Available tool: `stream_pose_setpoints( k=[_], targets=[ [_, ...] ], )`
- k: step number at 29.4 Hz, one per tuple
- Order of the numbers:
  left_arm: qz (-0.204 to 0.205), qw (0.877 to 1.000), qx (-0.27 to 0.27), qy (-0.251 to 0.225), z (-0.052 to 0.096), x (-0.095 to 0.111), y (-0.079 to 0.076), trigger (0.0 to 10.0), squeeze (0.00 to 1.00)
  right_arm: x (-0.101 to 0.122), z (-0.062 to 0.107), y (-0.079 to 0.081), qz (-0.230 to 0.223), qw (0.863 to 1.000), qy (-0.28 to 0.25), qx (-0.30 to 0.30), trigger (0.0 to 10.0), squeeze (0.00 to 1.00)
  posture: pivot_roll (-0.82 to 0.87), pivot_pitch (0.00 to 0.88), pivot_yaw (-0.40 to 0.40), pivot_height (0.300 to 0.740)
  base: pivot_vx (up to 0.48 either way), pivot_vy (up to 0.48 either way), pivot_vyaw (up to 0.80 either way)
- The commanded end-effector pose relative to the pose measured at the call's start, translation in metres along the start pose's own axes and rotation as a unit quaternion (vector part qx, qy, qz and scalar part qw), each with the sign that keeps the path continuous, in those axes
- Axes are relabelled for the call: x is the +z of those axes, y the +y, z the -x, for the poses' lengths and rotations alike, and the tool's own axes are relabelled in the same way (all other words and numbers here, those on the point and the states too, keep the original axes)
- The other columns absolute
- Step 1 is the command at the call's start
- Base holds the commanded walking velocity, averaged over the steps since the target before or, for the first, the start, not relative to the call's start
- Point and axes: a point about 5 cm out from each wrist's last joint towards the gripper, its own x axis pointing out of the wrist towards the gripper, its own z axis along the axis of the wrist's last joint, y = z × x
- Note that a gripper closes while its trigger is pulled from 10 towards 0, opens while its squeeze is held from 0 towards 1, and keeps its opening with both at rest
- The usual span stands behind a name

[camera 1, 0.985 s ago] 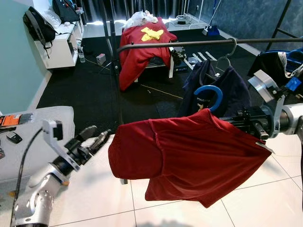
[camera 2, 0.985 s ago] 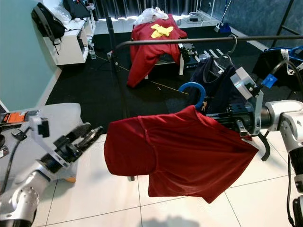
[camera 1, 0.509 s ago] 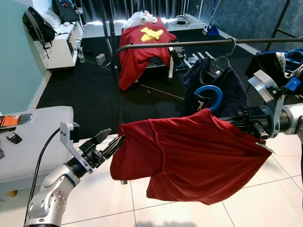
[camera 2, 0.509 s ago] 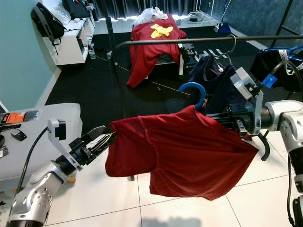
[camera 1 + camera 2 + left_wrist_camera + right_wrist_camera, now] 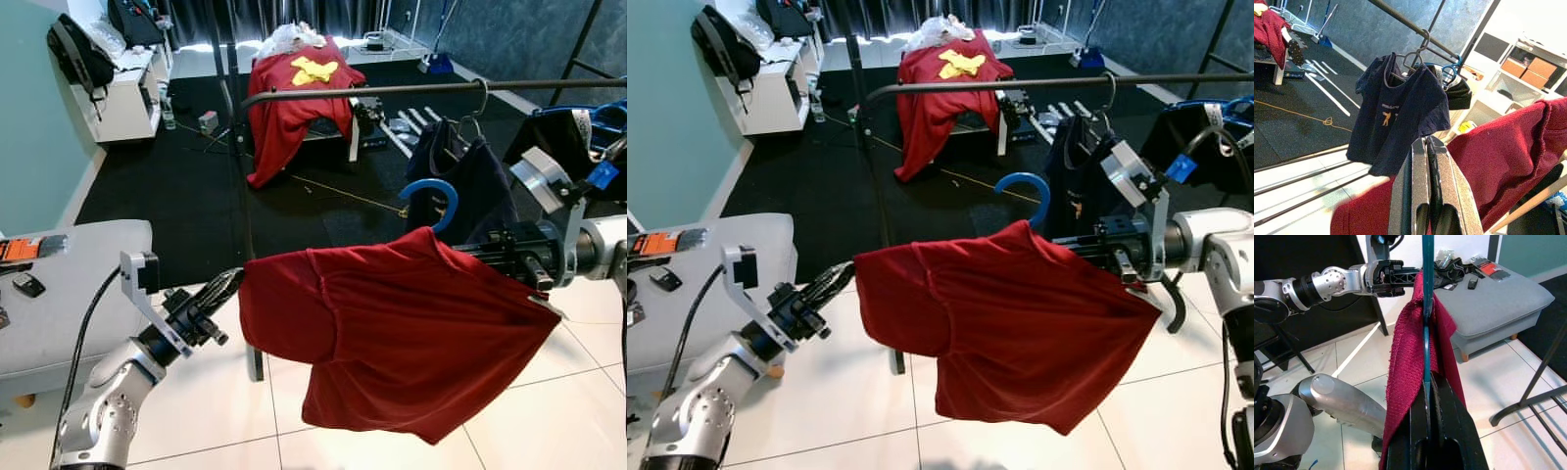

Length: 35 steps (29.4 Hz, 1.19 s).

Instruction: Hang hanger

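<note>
Red shirt on blue hanger, held out below the rail.

Rail (image 5: pixel 411 89) spans the top, a navy shirt (image 5: pixel 470 186) hanging from it. Red shirt (image 5: pixel 392 333) hangs in mid-air, just short of the rail, on a blue hanger (image 5: pixel 431 191). Right end effector (image 5: pixel 524 262) is clamped on the hanger at the shirt's right shoulder. Left end effector (image 5: pixel 223 294) has its fingers pressed together at the left sleeve edge.
</note>
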Motion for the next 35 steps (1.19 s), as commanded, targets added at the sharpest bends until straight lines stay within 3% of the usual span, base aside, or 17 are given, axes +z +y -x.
stream_pose_setpoints(
  k=[1,6,8,18,23,24,27,29,35],
  targets=[
    [-0.005,1.0,-0.004,-0.004,0.0,0.006,0.001,0.0,0.0,0.005,-0.004,0.002,0.012,1.0,-0.005,0.013,10.0,0.0,0.03,0.052,0.0,0.74,0.0,0.0,0.0],
    [-0.007,1.0,0.003,-0.01,0.003,0.011,0.005,0.0,0.0,0.003,-0.004,0.002,0.01,1.0,-0.003,0.014,10.0,0.0,0.03,0.05,0.001,0.74,0.0,0.0,0.0],
    [-0.021,0.999,0.023,-0.011,0.009,0.017,0.015,0.0,0.0,-0.002,-0.004,0.002,0.007,1.0,0.008,0.011,10.0,0.0,0.03,0.047,0.002,0.74,0.0,0.0,0.0],
    [-0.053,0.996,0.066,-0.022,0.022,0.039,0.036,0.0,0.0,-0.011,-0.006,0.004,0.0,1.0,0.019,0.012,10.0,0.0,0.04,0.037,0.01,0.74,0.0,0.0,0.0],
    [-0.064,0.996,0.068,-0.005,0.023,0.036,0.035,0.0,0.0,-0.012,-0.006,0.005,0.0,1.0,0.018,0.012,10.0,0.0,0.04,0.036,0.01,0.74,0.0,0.0,0.0],
    [-0.065,0.997,0.038,0.033,0.02,0.021,0.024,10.0,1.0,-0.009,-0.006,0.004,0.003,1.0,0.006,0.012,10.0,0.0,0.04,0.036,0.007,0.74,0.0,0.0,0.0],
    [-0.063,0.996,0.015,0.058,0.019,0.01,0.015,10.0,1.0,-0.007,-0.006,0.004,0.006,1.0,-0.003,0.011,10.0,0.0,0.04,0.036,0.007,0.74,0.0,0.0,0.0],
    [-0.043,0.997,0.002,0.066,0.012,-0.009,0.004,10.0,1.0,0.004,-0.007,0.004,0.01,0.999,-0.03,0.021,10.0,0.0,0.03,0.038,0.004,0.74,0.0,0.0,0.0],
    [-0.016,0.999,0.01,0.042,0.006,-0.014,0.002,10.0,1.0,0.012,-0.008,0.005,0.015,0.999,-0.042,0.028,10.0,0.0,0.02,0.049,0.0,0.74,0.0,0.0,0.0]
  ],
)
